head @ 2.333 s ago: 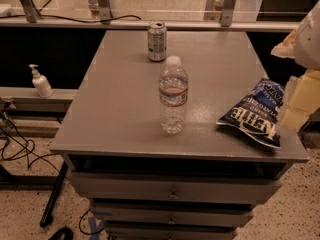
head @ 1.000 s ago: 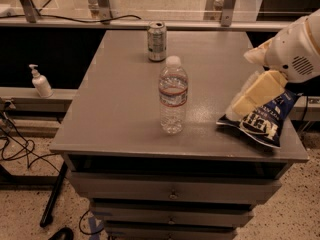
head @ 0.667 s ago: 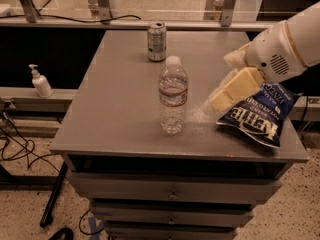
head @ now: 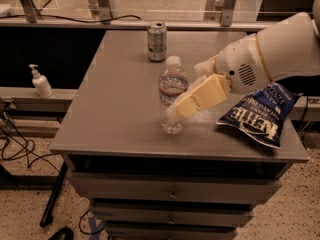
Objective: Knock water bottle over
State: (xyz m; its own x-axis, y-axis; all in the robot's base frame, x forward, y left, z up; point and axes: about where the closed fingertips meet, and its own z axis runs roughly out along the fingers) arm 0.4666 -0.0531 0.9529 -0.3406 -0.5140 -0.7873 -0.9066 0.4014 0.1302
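The water bottle (head: 171, 88) stands upright a little right of the middle of the grey table (head: 115, 99), nearer the front edge than the back, with the soda can (head: 157, 40) well behind it and the chip bag (head: 257, 116) lying off to its right. The robot's claw (head: 182, 104) reaches in from the right, angled down toward the left. Its tip sits at the bottle's upper half, touching it or just short of it; whether the claw is open or closed I cannot tell from here. To my eye the bottle is a light thing, thin ribbed plastic that would dent under a squeeze. Being tall on a narrow base, it should tip readily. It needs no grasp at all, only a sideways shove, best placed high at the shoulder or near the white cap. A push low down on this smooth top may just slide it along. Once down, being round, it could roll toward the left edge.
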